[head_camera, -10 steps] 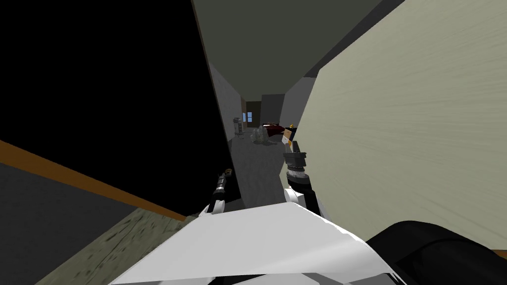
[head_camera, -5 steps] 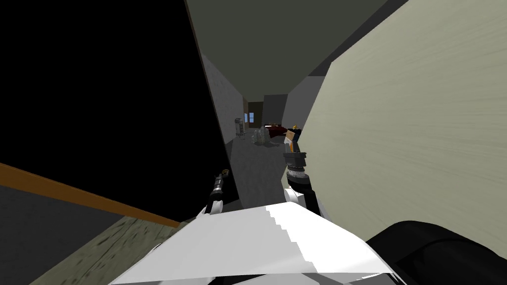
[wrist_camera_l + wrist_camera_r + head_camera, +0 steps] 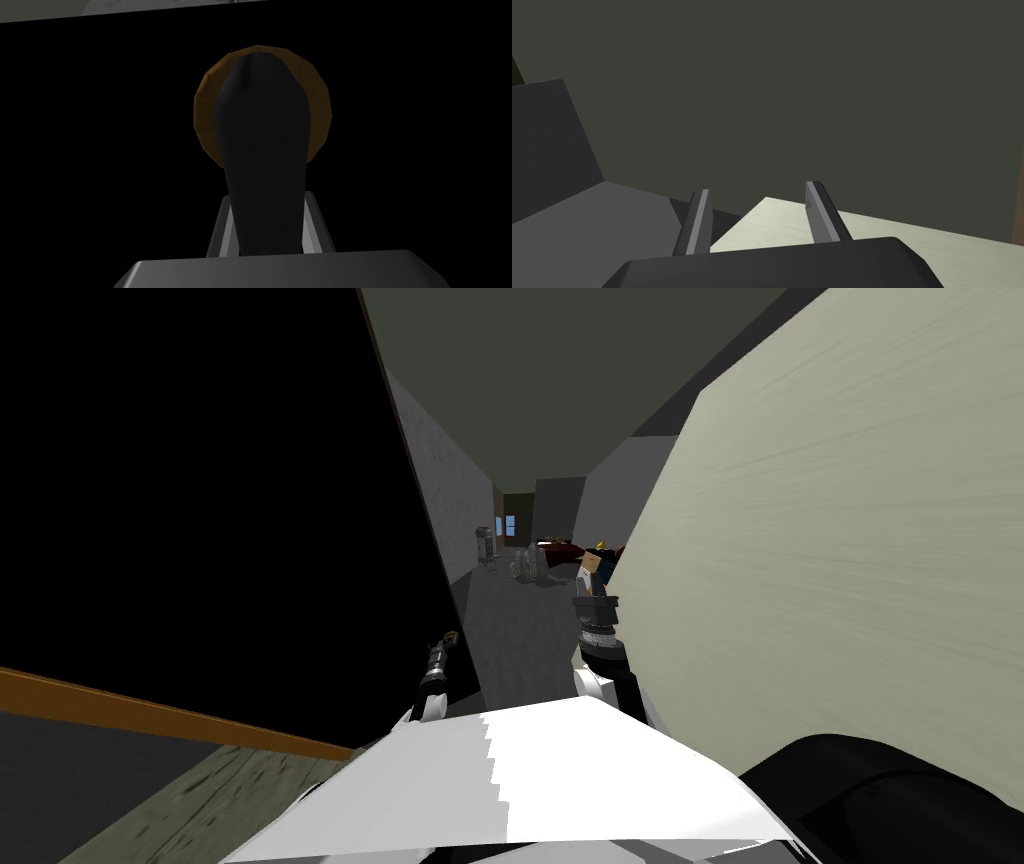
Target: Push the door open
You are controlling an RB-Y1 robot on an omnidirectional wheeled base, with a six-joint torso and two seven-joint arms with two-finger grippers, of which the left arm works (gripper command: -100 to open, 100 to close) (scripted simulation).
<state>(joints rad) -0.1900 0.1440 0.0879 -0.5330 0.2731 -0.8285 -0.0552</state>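
My left end effector [image 3: 267,200] is clamped on the dark lever handle [image 3: 265,140]; my right end effector [image 3: 757,189] stands wide beside a pale panel [image 3: 792,225].

Black door [image 3: 472,633] left, pale panel [image 3: 830,588] close right, narrow open hallway floor [image 3: 525,628] between

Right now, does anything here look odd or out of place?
The left gripper is shut on a dark door handle with a round brown plate, and around them lies the black face of the door. Nothing looks spilled or broken.
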